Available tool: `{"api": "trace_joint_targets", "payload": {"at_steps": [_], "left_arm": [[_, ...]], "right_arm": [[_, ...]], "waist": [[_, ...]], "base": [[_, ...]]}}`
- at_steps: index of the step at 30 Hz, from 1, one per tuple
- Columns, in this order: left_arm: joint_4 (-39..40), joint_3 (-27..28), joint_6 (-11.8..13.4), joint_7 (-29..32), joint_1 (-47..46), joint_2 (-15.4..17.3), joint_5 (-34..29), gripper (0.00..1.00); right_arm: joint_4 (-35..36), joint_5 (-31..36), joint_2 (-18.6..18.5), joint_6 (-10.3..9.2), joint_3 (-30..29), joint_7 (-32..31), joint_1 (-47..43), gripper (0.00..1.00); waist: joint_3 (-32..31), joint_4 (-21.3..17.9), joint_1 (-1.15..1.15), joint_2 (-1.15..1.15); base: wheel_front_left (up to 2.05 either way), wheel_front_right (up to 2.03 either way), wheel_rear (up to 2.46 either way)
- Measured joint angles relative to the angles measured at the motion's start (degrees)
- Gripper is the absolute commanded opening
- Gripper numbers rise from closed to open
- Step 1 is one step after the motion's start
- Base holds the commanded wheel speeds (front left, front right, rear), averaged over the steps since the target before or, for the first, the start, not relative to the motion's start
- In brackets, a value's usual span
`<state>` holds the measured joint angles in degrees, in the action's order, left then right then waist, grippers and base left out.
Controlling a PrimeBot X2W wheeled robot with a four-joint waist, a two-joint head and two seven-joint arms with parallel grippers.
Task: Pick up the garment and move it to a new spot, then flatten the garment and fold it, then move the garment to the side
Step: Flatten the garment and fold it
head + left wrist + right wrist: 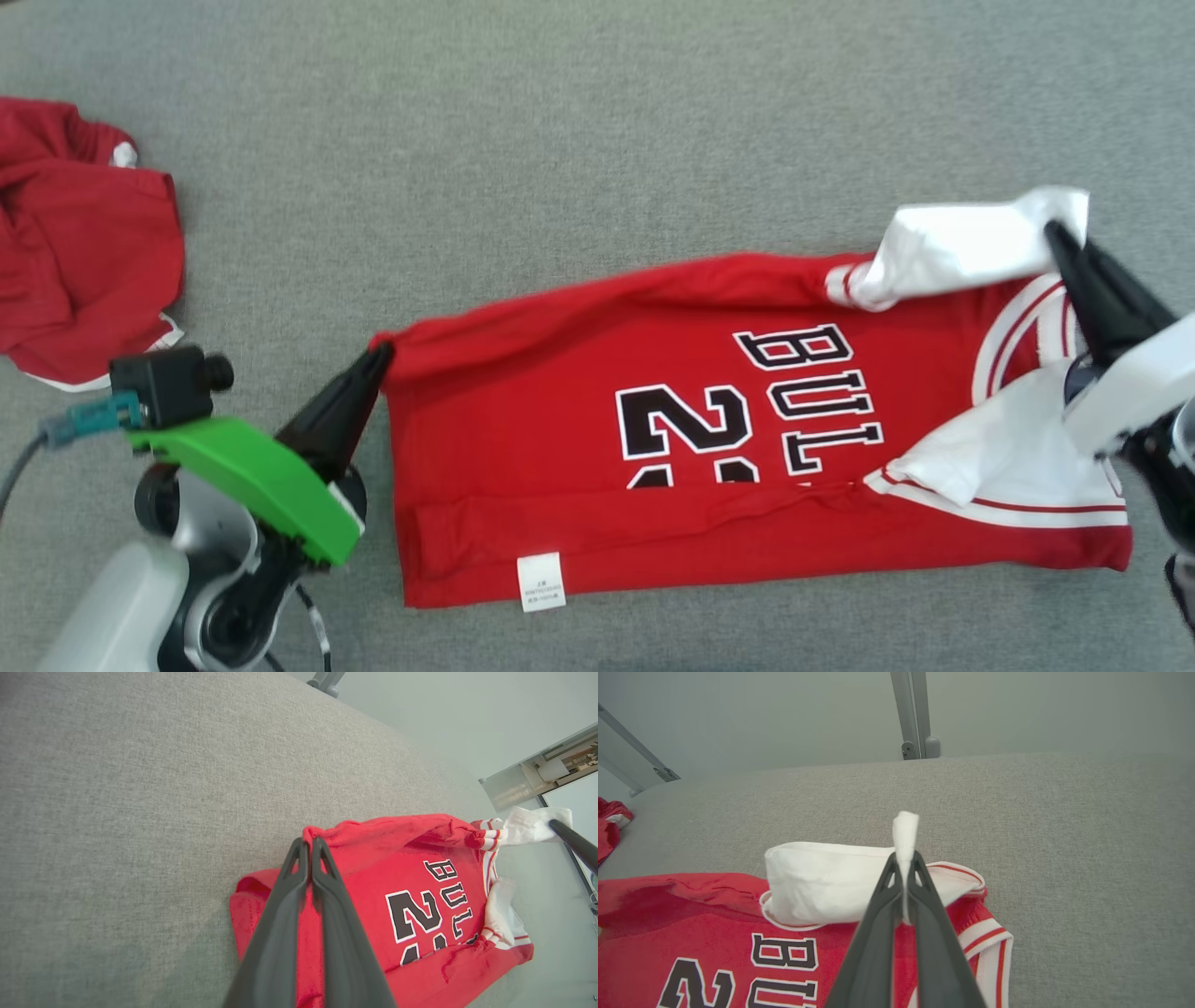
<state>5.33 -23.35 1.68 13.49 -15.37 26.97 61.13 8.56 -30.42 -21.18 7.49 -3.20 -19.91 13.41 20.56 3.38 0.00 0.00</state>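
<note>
Grey desk (597, 112). On its middle lies the red jersey (523, 439), part-folded, lettering up; a second red garment (84, 261) is heaped well apart on the left. Grips: left end effector (378, 359) clenched on the far-left corner, right end effector (1055, 231) clenched on the white sleeve (962, 247). Fold advice: lift evenly, keep the edge taut, lay it square.

Red jersey (523, 439) with black white-edged lettering (803, 392), white sleeves (962, 247), grey surface (560, 140), another red cloth (84, 261)
</note>
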Motion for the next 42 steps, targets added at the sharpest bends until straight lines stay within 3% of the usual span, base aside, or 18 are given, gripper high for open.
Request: {"api": "trace_joint_targets", "payload": {"at_steps": [6,14,16,17,18,19,26,32,36,42], "left_arm": [[1.78,0.74,1.87,-1.56,7.03,-0.14,2.14,0.00],[-0.73,-0.33,2.36,-2.26,9.42,-1.89,2.81,0.00],[-2.04,-0.69,2.20,-2.63,9.39,-2.37,2.72,0.08],[-2.93,-0.88,2.10,-2.99,9.38,-2.63,2.56,0.22],[-3.87,-1.01,2.10,-3.14,9.37,-2.82,2.27,0.47],[-4.48,-1.19,2.12,-3.65,9.39,-2.96,1.92,1.00],[-6.55,-2.64,2.21,-9.29,11.85,-3.19,-3.27,1.00],[-5.49,-2.19,8.45,-23.65,14.61,-3.38,-15.72,1.00],[-5.84,-1.91,11.04,-27.69,15.90,-5.91,-21.00,1.00],[-6.67,0.05,10.91,-28.41,15.52,-10.61,-29.00,1.00]], "right_arm": [[2.20,-0.25,4.16,0.00,-0.90,-0.02,-7.60,0.00],[-1.32,0.34,6.12,0.00,-0.63,1.37,-10.20,0.00],[-2.64,0.60,6.16,0.00,-0.10,1.49,-10.20,0.00],[-3.49,1.03,6.11,-0.01,0.40,1.66,-10.20,0.00],[-4.11,1.41,5.81,-0.01,1.19,1.69,-10.22,0.43],[-4.48,1.47,5.69,0.00,1.72,1.99,-10.25,1.00],[-6.88,2.35,4.66,0.00,0.98,3.45,-11.82,1.00],[-6.27,2.87,4.55,0.00,-4.75,2.14,-12.69,1.00],[-6.61,4.49,5.46,0.00,-7.09,-2.32,-12.50,1.00],[-9.77,7.30,7.12,0.00,-7.91,-5.57,-9.59,1.00]], "waist": [[-3.64,-1.67,0.00,0.00],[-6.19,-2.77,0.00,0.00],[-6.47,-2.77,0.00,0.00],[-6.62,-2.76,0.00,0.00],[-6.78,-2.74,0.00,0.00],[-6.95,-2.73,0.00,0.00],[-8.77,-2.63,0.00,0.00],[-10.70,-2.45,0.00,0.00],[-10.59,-1.82,0.00,0.00],[-8.49,-0.53,0.00,0.00]], "base": [[0.00,0.00,0.00],[0.00,0.00,0.00],[0.00,0.00,0.00],[0.00,0.00,0.00],[0.00,0.00,0.00],[0.00,0.00,0.00],[0.00,0.00,0.00],[0.00,0.00,0.00],[0.00,0.00,0.00],[0.00,0.00,0.00]]}}
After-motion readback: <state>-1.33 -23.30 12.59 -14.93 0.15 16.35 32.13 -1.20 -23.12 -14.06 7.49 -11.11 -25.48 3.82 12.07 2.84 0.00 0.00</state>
